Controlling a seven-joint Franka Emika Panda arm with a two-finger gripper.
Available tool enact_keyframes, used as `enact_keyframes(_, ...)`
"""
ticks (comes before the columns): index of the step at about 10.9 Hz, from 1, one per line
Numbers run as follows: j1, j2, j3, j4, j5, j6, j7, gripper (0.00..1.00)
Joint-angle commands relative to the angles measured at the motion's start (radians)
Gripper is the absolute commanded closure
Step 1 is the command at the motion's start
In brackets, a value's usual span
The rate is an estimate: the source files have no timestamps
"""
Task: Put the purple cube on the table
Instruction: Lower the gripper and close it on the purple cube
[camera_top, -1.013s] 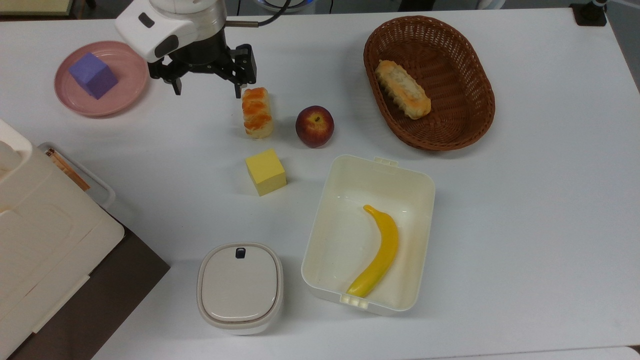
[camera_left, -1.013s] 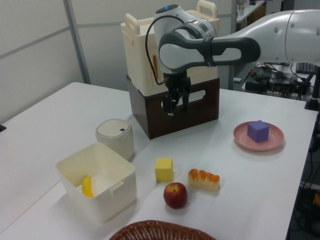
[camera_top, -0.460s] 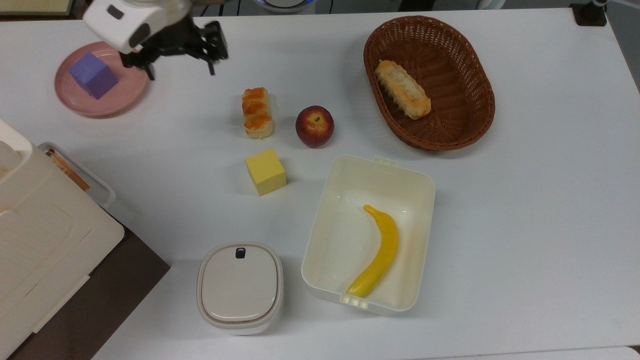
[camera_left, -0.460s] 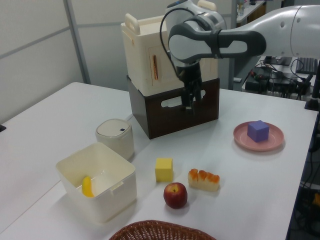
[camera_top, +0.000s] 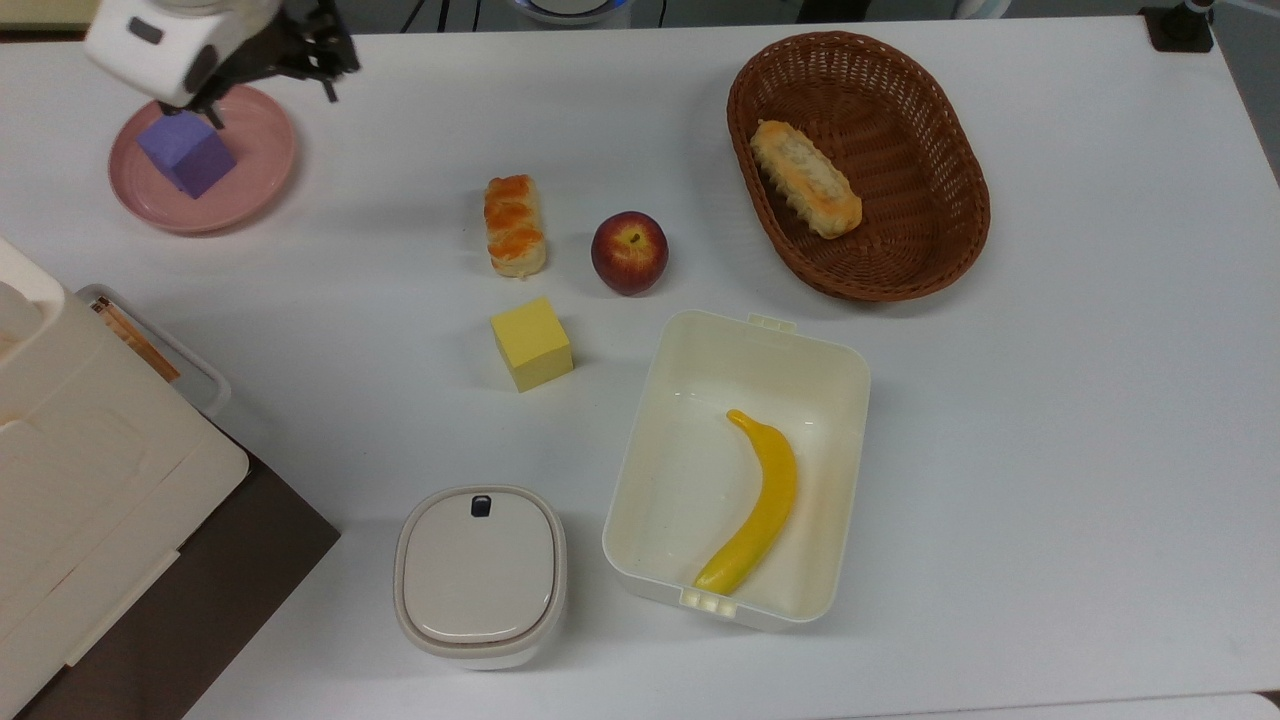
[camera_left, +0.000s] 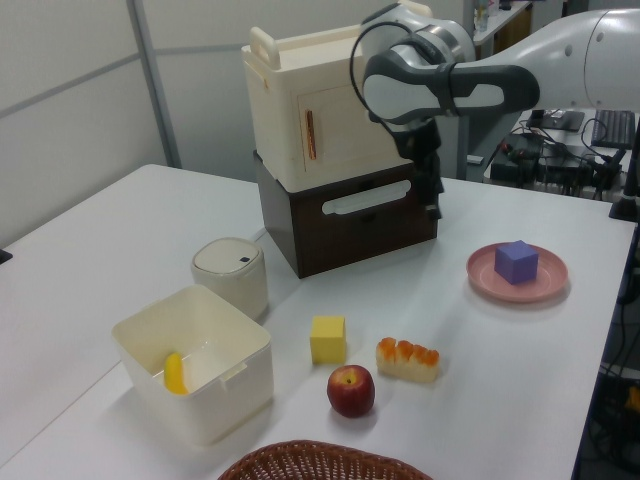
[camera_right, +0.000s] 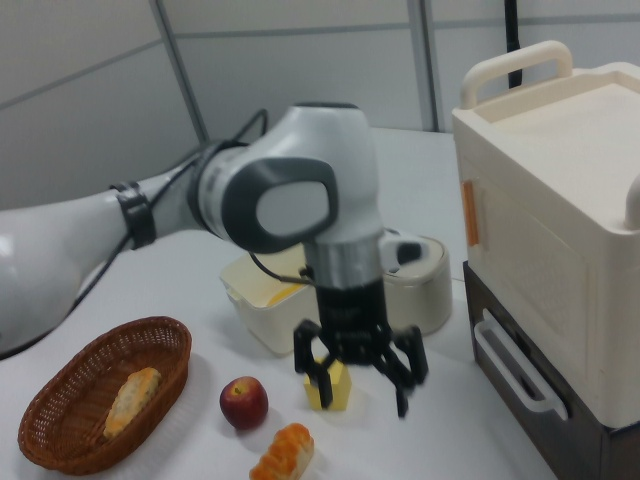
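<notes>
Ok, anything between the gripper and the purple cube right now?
No. In the left view the gripper hangs open above bare table, apart from the purple cube on the pink plate; nothing lies in between.

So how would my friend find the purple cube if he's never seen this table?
Look on the white table for the round pink plate, at the far corner from the brown basket. The purple cube sits on that plate, alone. The only other cube is yellow and sits on the bare table near the apple.
</notes>
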Motion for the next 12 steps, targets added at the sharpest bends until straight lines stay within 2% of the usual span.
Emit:
enact_keyframes(1, -0.084, 0.028, 0.002, -0.028, -0.020, -0.034, -0.130, 0.00)
enact_keyframes(4, -0.156, 0.065, 0.002, -0.056, -0.099, -0.028, -0.330, 0.00)
enact_keyframes(8, -0.181, 0.154, 0.004, -0.057, -0.220, 0.022, -0.353, 0.00)
enact_keyframes(10, -0.186, 0.188, 0.004, -0.057, -0.250, 0.071, -0.354, 0.00)
enact_keyframes(12, -0.190, 0.211, 0.004, -0.062, -0.308, 0.097, -0.389, 0.00)
